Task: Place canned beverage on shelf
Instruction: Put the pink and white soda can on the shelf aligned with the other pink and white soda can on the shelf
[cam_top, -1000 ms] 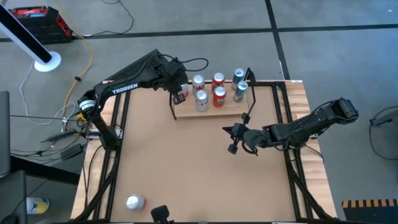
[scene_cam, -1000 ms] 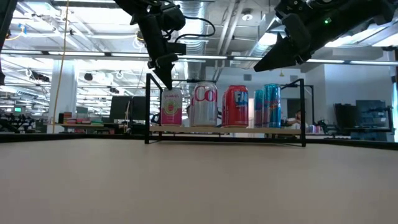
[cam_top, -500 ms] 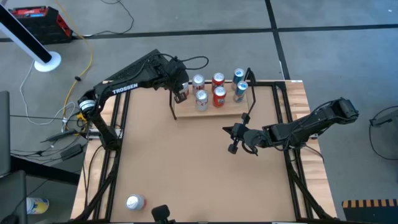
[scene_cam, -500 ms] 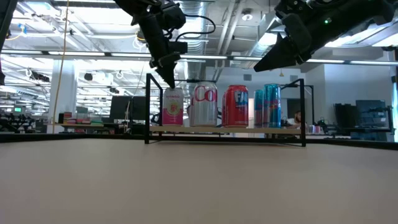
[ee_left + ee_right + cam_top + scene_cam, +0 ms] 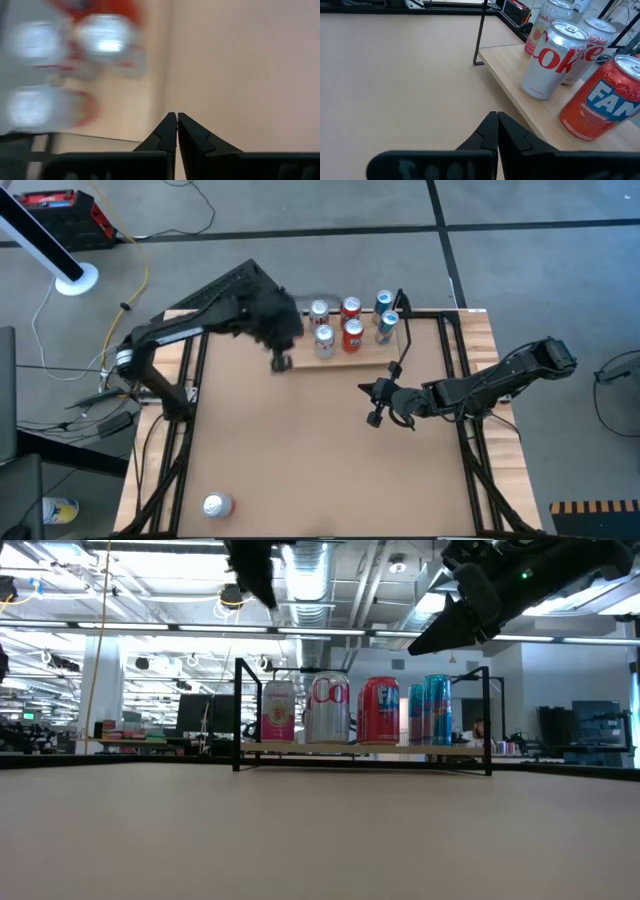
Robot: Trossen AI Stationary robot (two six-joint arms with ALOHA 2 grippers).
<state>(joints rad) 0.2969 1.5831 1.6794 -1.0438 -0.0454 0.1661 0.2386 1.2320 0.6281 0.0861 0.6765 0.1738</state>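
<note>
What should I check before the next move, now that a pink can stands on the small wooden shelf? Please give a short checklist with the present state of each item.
1. Pink can upright on the light-wood shelf with black rod uprights: ok.
2. Left gripper free of the can, fingers shut on nothing: ok.
3. Left gripper raised above the can tops, low view: ok.
4. Right gripper shut and empty, parked over the brown tabletop in front of the shelf: ok.
5. Another silver-topped can waits upright at the table's near-left corner: ok.
6. Free space on the shelf for that can: cannot tell.
</note>
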